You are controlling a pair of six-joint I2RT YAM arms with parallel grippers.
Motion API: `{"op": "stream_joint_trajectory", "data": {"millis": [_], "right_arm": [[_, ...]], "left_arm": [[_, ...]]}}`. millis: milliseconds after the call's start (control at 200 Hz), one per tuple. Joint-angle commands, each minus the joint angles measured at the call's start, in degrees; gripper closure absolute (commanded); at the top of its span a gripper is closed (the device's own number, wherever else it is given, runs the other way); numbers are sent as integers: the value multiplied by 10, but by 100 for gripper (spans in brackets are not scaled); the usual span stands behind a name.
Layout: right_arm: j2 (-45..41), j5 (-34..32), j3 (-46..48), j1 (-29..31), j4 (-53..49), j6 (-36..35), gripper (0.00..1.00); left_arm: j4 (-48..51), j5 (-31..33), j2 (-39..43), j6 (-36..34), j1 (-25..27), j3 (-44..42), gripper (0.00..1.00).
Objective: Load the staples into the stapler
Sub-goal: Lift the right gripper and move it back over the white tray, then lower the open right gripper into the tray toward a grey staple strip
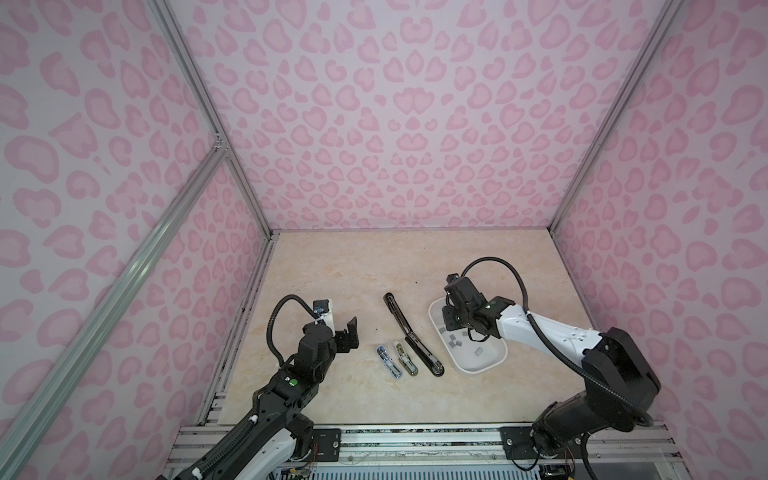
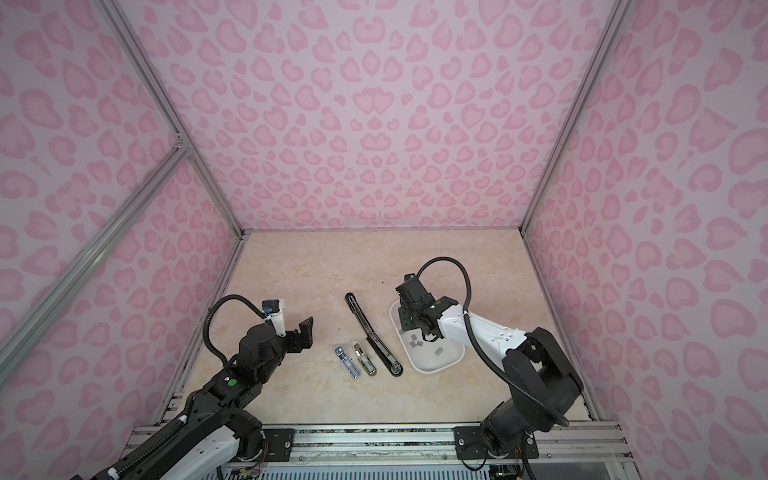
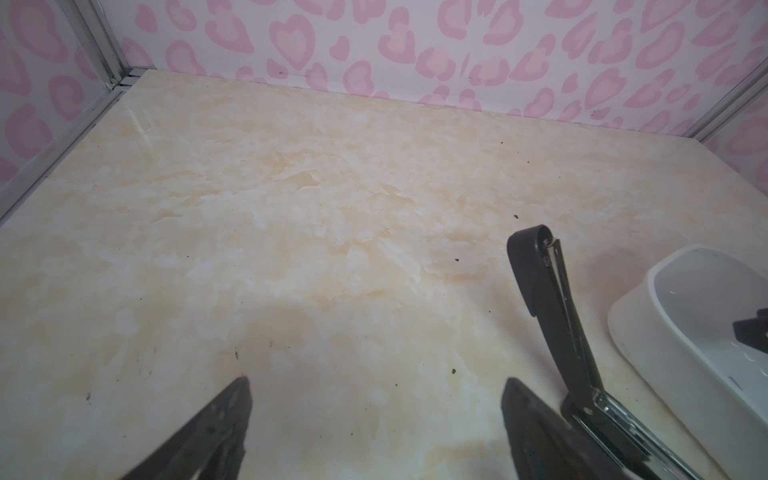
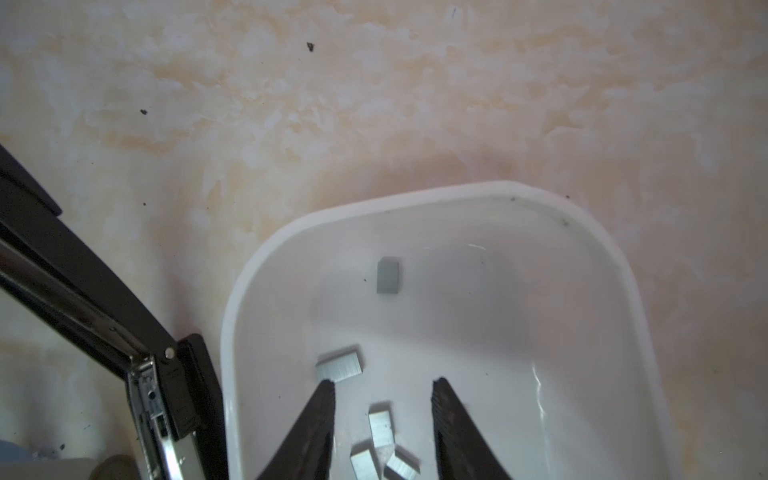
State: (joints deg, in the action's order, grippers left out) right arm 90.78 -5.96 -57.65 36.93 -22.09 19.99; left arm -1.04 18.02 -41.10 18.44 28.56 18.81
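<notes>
A black stapler point(image 1: 411, 334) point(image 2: 372, 334) lies folded open flat mid-table, its metal channel point(image 4: 153, 399) facing up. Right of it stands a white tray point(image 1: 486, 365) point(image 4: 415, 199) holding several small grey staples point(image 1: 455, 341) point(image 2: 415, 342). My right gripper point(image 4: 384, 384) hangs partly open above the tray. Loose staples point(image 4: 380, 428) lie on the floor below its fingers, another block point(image 4: 338, 365) sits below one fingertip, and one point(image 4: 388, 275) lies farther off. My left gripper point(image 3: 377, 381) point(image 1: 351, 332) is wide open over bare table, left of the stapler point(image 3: 548, 299), holding nothing.
Just left of the black stapler's near end lie a small silver stapler-like piece point(image 1: 388, 362) and a gold one point(image 1: 406, 360). Pink patterned walls close three sides. An aluminium rail point(image 1: 415, 440) runs along the front edge.
</notes>
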Motion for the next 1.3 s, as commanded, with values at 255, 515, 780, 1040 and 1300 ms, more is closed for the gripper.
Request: {"op": "stream_joint_trajectory", "data": {"millis": [255, 515, 780, 1040, 1300], "right_arm": [[94, -9, -35, -28, 25, -55, 59], [-6, -39, 70, -39, 31, 22, 62], [-41, -11, 128, -38, 29, 52, 64], [-81, -9, 159, -40, 11, 48, 69], [-56, 12, 158, -39, 3, 47, 72]], "left_arm": [[-18, 54, -8, -27, -1, 4, 6], [-7, 41, 25, -26, -1, -8, 6], [3, 34, 52, -22, -1, -16, 6], [4, 37, 67, -20, -1, -22, 5], [4, 35, 66, -21, -1, -22, 5]]}}
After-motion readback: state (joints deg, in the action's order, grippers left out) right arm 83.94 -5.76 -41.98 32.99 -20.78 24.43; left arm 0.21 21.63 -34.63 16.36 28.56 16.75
